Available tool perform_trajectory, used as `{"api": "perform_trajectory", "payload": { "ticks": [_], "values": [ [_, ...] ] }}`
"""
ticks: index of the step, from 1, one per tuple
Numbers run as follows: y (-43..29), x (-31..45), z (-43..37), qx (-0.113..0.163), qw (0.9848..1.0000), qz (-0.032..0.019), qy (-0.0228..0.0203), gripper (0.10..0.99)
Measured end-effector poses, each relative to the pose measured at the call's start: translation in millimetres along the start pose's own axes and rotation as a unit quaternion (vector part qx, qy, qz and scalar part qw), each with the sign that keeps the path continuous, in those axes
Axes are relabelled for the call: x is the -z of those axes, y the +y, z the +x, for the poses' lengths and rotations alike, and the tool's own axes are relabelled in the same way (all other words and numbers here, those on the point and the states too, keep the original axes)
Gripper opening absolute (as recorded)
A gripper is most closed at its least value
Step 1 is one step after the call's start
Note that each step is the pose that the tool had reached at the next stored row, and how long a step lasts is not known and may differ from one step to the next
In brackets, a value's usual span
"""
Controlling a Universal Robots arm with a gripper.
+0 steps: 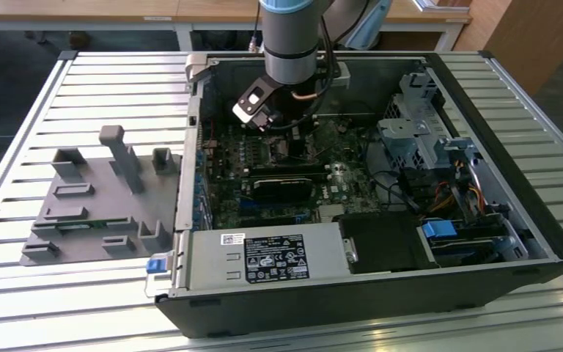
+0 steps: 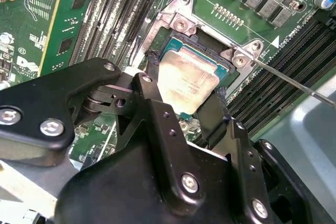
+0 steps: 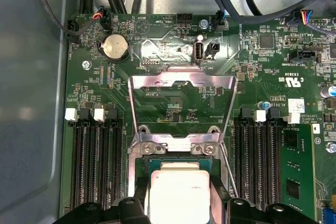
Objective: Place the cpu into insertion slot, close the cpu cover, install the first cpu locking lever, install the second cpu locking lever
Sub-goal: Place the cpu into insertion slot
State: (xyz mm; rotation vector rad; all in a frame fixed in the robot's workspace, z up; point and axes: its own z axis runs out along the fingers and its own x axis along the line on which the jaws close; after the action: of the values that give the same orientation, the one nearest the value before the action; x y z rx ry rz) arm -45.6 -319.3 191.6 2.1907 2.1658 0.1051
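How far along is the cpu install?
Done: nothing finished yet. In hand: the pincer is shut on the cpu, held right at the slot; I can't tell whether it is fully seated. Left: the cover is swung open, and a lever sticks out free, not latched.

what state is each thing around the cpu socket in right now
claw: shut on the cpu's two opposite edges
cpu: held by the claw at the insertion slot, uncovered
insertion slot: uncovered, cpu over it
cpu cover: swung open, off the slot
locking lever: unlatched, sticking out from the socket
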Motion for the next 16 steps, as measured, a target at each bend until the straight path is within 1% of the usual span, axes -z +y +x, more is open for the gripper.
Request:
{"api": "perform_trajectory", "payload": {
  "ticks": [13,15,16],
  "values": [
    [-0.2,-0.5,0.1,0.0,1.0,-0.0002,0.0001,0.541],
    [-0.2,-0.6,0.1,0.0,1.0,-0.0002,0.0002,0.553],
    [-0.2,-0.5,0.1,0.0,1.0,-0.0002,0.0002,0.616]
  ]
}}
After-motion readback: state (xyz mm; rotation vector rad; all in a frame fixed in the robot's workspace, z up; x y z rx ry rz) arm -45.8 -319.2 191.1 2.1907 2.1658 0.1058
